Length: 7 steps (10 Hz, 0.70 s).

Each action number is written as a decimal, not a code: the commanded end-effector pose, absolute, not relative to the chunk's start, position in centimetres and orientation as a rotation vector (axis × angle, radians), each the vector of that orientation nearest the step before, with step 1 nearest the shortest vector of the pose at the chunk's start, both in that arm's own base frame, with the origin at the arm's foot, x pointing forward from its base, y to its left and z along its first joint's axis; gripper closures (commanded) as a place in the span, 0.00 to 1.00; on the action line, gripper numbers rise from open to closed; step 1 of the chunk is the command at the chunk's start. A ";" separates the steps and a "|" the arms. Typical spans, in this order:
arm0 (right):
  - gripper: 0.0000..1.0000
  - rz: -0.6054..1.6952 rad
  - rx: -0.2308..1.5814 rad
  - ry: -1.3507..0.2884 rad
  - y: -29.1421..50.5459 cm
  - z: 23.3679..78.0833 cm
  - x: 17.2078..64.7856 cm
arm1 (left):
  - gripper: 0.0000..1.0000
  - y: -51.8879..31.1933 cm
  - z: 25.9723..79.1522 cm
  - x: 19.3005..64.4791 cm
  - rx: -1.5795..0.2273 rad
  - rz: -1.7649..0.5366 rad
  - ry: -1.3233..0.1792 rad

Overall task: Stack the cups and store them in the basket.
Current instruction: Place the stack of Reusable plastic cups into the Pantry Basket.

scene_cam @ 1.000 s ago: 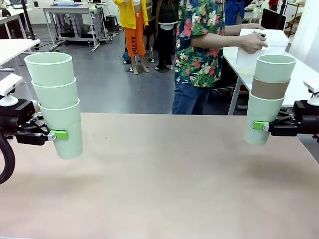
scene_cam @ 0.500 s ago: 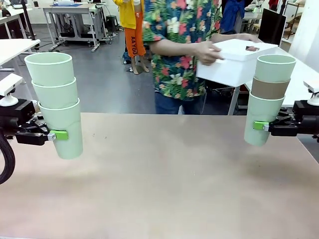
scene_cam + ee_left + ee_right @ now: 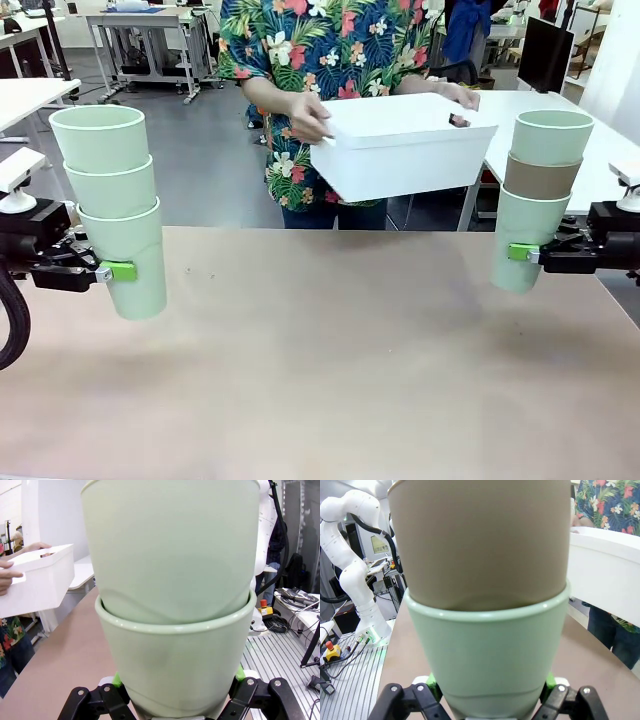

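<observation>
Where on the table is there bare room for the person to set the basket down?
The middle of the table is bare, between the mint stack in the left gripper and the mint-and-brown stack in the right gripper. The side edges are crowded, at those stacks. The basket is held beyond the far edge.

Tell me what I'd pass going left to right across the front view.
Stack of three green cups held by the left tool → white basket → green-brown-green cup stack held by the right tool.
</observation>
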State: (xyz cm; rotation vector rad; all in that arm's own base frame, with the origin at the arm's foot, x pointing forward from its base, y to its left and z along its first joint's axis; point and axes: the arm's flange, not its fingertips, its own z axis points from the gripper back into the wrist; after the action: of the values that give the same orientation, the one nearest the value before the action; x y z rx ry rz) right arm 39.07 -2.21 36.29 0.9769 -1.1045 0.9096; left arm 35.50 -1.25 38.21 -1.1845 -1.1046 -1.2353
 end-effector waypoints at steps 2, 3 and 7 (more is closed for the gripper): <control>0.15 0.914 0.972 -1.113 -2.2 36.6 39.1 | 0.14 -1.4 38.7 35.4 -1.190 -1.233 -1.099; 0.15 0.914 0.972 -1.113 -2.2 36.6 39.1 | 0.14 -1.4 38.7 35.4 -1.190 -1.233 -1.099; 0.15 0.914 0.972 -1.113 -2.2 36.6 39.1 | 0.14 -1.4 38.7 35.4 -1.190 -1.233 -1.099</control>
State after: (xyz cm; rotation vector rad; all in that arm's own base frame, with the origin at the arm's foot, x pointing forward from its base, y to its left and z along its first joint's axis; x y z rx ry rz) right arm 39.07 -2.21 36.29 0.9769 -1.1045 0.9096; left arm 35.50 -1.25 38.21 -1.1845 -1.1046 -1.2353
